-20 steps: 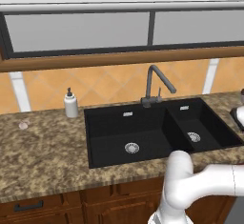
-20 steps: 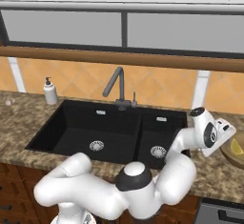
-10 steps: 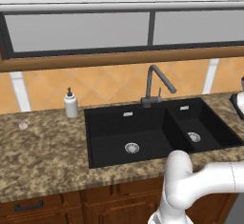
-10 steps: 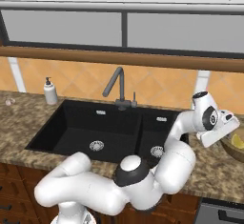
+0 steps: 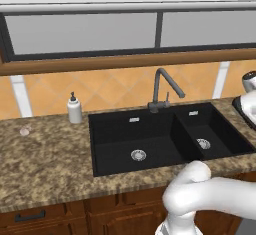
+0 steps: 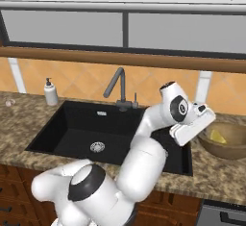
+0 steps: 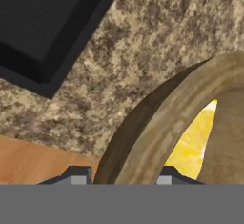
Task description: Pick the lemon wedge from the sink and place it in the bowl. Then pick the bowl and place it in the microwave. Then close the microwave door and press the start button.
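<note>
At lower right of the hand view, the small yellow lemon wedge (image 7: pixel 194 144) lies inside the round tan wooden bowl (image 7: pixel 143 137); the gripper (image 7: pixel 123 176), half closed, straddles its rim, apparently holding it lifted.

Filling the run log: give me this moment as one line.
stage: carrying bowl | hand: straddles rim of bowl | lemon wedge: inside bowl | bowl: above counter right of sink
</note>
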